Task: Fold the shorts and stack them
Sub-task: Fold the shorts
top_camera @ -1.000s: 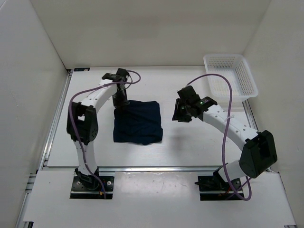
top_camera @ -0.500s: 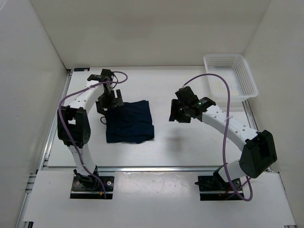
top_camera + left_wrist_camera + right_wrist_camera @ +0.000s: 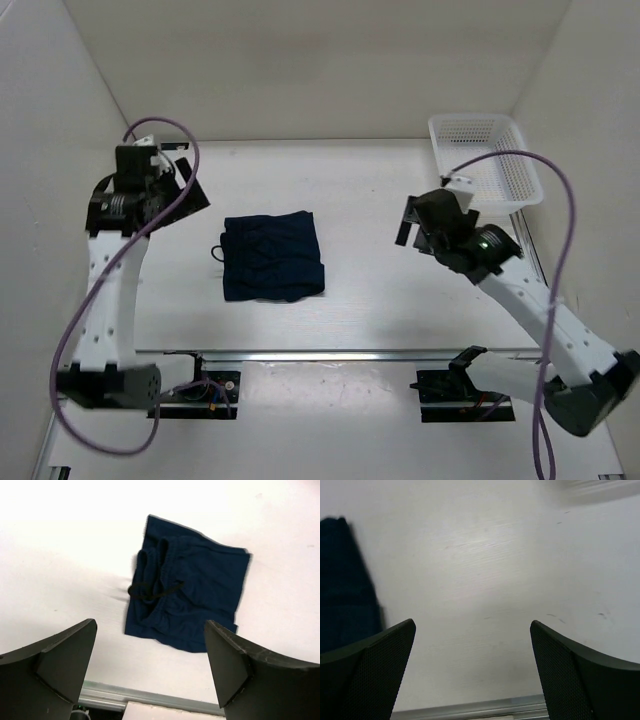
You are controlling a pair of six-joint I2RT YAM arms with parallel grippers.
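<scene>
Shorts [image 3: 272, 256] flat on tabletop [image 3: 380, 175], right of left tool [image 3: 185, 186] (nearer arm); right tool [image 3: 418, 216] farther; both open, empty.

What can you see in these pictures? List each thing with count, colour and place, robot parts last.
shorts: one, dark navy, folded, left of the table's middle
drawstring: one, dark, looping past the shorts' left edge
basket: one, white mesh, far right corner
table: one, white, under everything
cables: two, purple, along the arms
left gripper: one, black, open, above the shorts' left
right gripper: one, black, open, over bare table right of the shorts
</scene>
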